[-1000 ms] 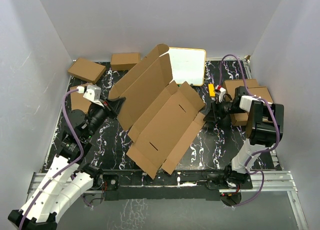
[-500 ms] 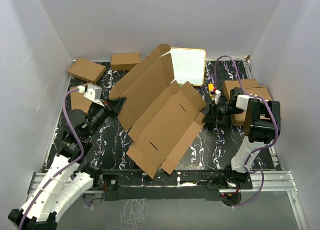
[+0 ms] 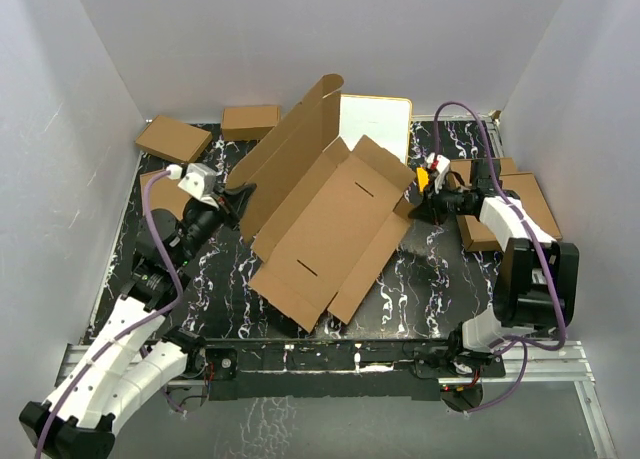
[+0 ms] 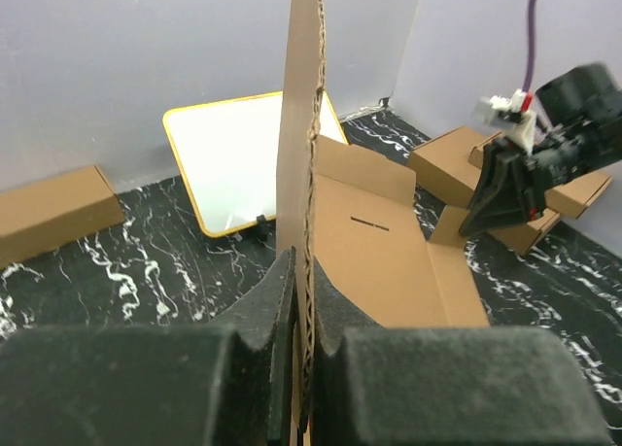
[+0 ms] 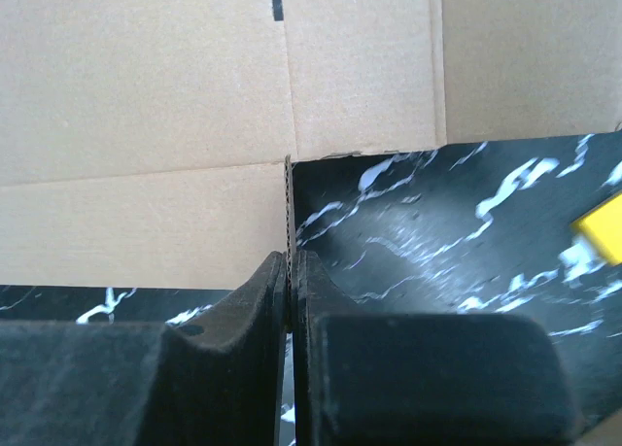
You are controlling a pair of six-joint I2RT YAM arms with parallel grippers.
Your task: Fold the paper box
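The paper box [image 3: 330, 229] is a large brown die-cut sheet, half opened in the middle of the black marbled table. Its left panel stands upright and the rest slopes down toward the front. My left gripper [image 3: 240, 197] is shut on the near edge of that upright panel; in the left wrist view the corrugated edge [image 4: 309, 164] runs up from between the pads at the left gripper [image 4: 303, 271]. My right gripper [image 3: 418, 207] is shut on the edge of the right flap. The right wrist view shows the thin flap edge pinched in the right gripper [image 5: 290, 266], with the box [image 5: 146, 125] beyond it.
Small folded brown boxes lie at the back left [image 3: 172, 139], the back [image 3: 250, 121] and the right [image 3: 520, 194]. A white board with a tan frame [image 3: 378, 127] leans at the back. A yellow piece [image 3: 423, 178] sits by the right wrist. Grey walls enclose the table.
My right gripper shut on the edge of the box's right flap. The sheet shifted slightly, its right end lifted. My left gripper kept its hold.
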